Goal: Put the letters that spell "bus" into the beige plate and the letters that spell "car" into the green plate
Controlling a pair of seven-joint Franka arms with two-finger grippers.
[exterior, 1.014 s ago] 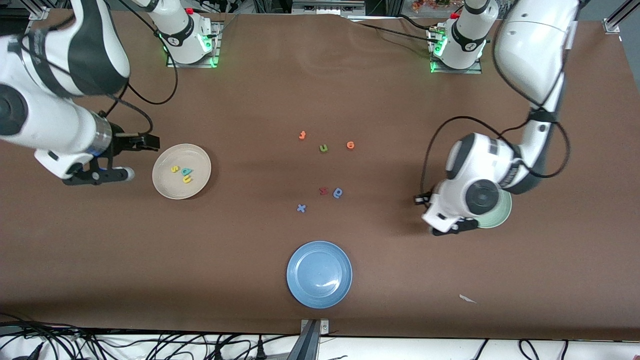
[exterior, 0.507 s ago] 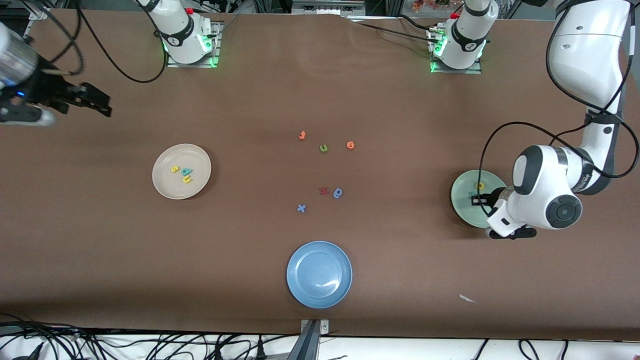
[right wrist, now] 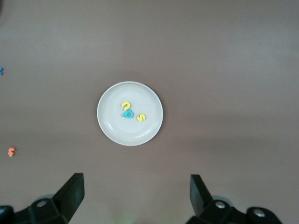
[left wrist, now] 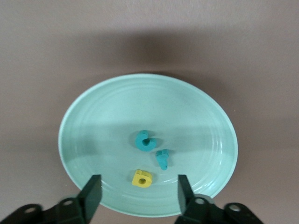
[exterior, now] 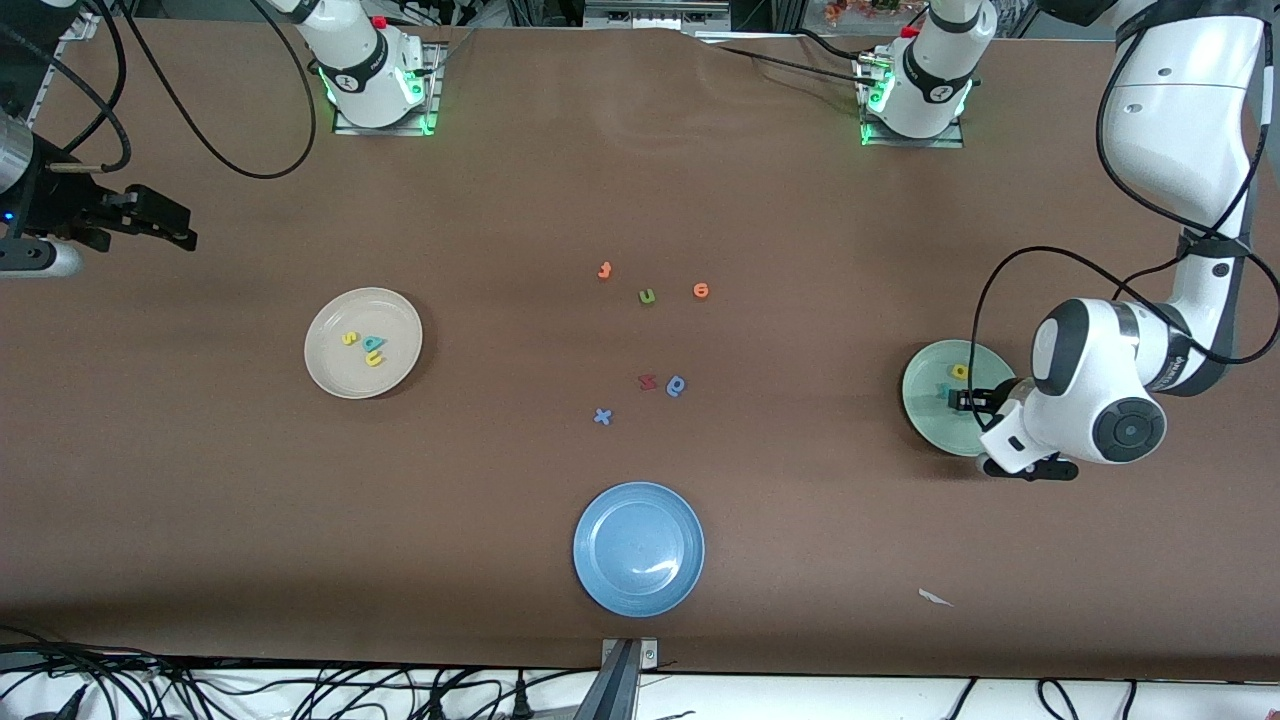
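Note:
The green plate (exterior: 925, 415) (left wrist: 93, 126) lies toward the left arm's end of the table. On it lie a teal "c" (left wrist: 145, 140), a teal "r" (left wrist: 162, 158) and a yellow "a" (left wrist: 141, 178) (exterior: 959, 372). My left gripper (exterior: 966, 401) (left wrist: 138, 186) hangs open over this plate, the "a" lying loose below its fingers. The beige plate (exterior: 325, 368) (right wrist: 112, 127) holds a yellow "s" (exterior: 348, 338) (right wrist: 140, 117), a teal "b" (exterior: 372, 343) (right wrist: 127, 114) and a yellow "u" (exterior: 375, 358) (right wrist: 126, 106). My right gripper (exterior: 186, 231) (right wrist: 135, 187) is open and empty, up over the right arm's end of the table.
A blue plate (exterior: 600, 580) lies nearest the front camera. Mid-table lie loose letters: orange "f" (exterior: 604, 270), green "u" (exterior: 647, 296), orange "e" (exterior: 701, 290), a red letter (exterior: 647, 381), a blue rounded letter (exterior: 676, 385), blue "x" (exterior: 602, 416). A white scrap (exterior: 935, 597) lies near the front edge.
The left arm swung toward its end of the table, uncovering the green plate, and its gripper has opened. The right arm pulled up and away from the beige plate.

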